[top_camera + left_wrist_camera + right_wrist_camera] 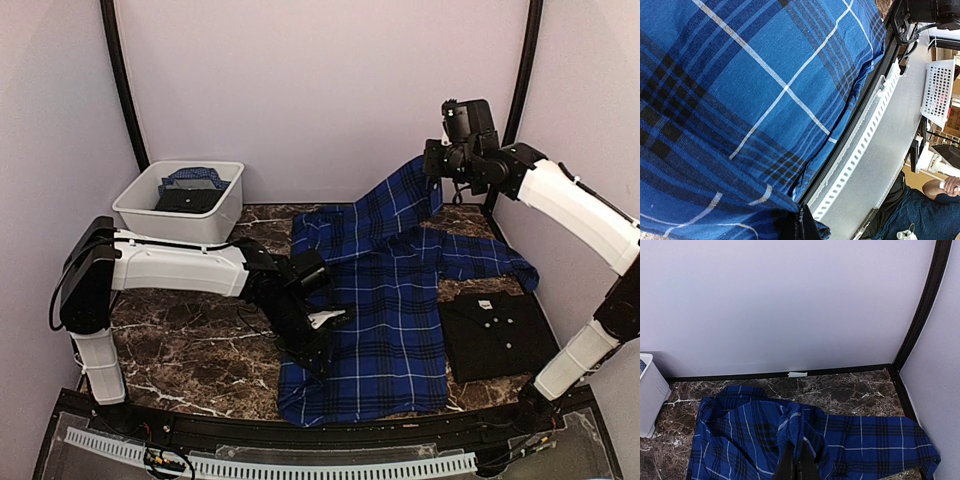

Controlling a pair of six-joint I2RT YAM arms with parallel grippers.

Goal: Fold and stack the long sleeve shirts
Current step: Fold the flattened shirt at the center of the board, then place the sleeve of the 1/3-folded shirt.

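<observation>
1. The blue plaid shirt (385,300) is spread across the centre of the top view. One sleeve is lifted toward the upper right, pinched in the closed right gripper (797,466).
2. Its lower-left edge is clamped by the left gripper (803,227), jaws together on cloth.
3. The black shirt (498,335) is lying folded at lower right.
4. If the sleeve is drawn taut against the other grip, cloth could slip free, or the fold could be skewed.
5. In the white tub (135,212), upper left, a dark folded cloth (188,200) and a blue patterned cloth (192,178) are held.
</observation>
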